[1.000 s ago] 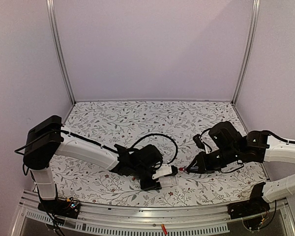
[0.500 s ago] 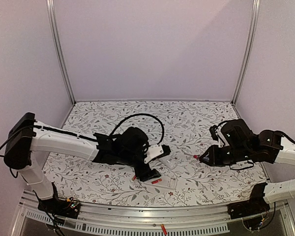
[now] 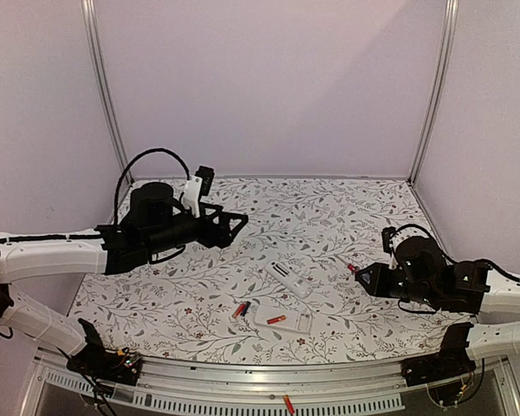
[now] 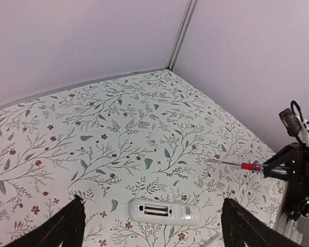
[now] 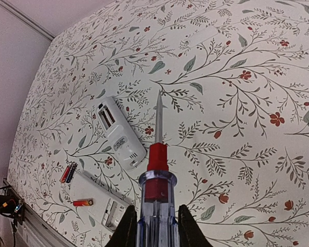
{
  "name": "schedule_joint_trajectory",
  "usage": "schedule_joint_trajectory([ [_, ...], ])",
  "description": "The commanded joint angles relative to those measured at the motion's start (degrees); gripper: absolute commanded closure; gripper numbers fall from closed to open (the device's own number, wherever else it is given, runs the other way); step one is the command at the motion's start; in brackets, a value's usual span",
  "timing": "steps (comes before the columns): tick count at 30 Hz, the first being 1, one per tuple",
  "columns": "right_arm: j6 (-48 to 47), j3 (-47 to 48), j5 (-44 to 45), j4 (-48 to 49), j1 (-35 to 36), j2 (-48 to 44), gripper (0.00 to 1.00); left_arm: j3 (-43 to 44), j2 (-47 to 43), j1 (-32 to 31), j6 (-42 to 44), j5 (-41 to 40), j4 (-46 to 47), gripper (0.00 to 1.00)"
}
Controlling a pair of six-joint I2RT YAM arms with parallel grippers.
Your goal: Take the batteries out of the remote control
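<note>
The white remote control (image 3: 288, 277) lies on the table with its long recess up and empty; it also shows in the left wrist view (image 4: 165, 212) and the right wrist view (image 5: 118, 134). Two batteries (image 3: 240, 309) lie together left of it, also in the right wrist view (image 5: 68, 173). A third battery (image 3: 276, 320) lies on the flat white plate (image 5: 83, 203). My left gripper (image 3: 234, 224) is open, empty and raised at the back left (image 4: 152, 203). My right gripper (image 3: 364, 277) is shut on the screwdriver (image 5: 157, 175), right of the remote.
The flat white plate (image 3: 295, 322) lies near the front edge, below the remote (image 5: 103, 198). The screwdriver's tip (image 3: 351, 268) points left towards the remote (image 4: 250, 166). Purple walls and metal posts (image 3: 104, 95) enclose the floral table.
My left gripper has let go of the remote, which now lies on the table, and has risen and drawn back to the left. My right gripper has pulled back right with the screwdriver.
</note>
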Motion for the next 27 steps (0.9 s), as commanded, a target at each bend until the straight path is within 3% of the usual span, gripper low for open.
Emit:
schedule_joint_trajectory([
  [1, 1.22, -5.04, 4.20, 11.30, -0.27, -0.46, 1.00, -7.74, -5.21, 9.11, -14.53, -5.85, 2.40, 0.08],
  [8, 2.05, -9.36, 4.41, 14.97, -0.28, 1.29, 0.99, -11.34, -9.22, 19.21, -14.56, -2.06, -6.97, 0.07],
  [19, 4.33, -10.51, 3.30, 17.64, -0.29, 7.53, 0.96, -11.65, -7.27, 20.77, -13.98, -1.32, -7.17, 0.07],
  [23, 5.06, -10.33, 2.95, 18.22, -0.30, 9.48, 0.81, -11.35, -6.07, 20.82, -13.84, -0.47, -6.63, 0.08],
  [27, 5.18, -9.92, 2.63, 19.28, -0.29, 10.56, 0.50, -11.56, -6.30, 20.78, -13.16, -1.03, -6.45, 0.07],
])
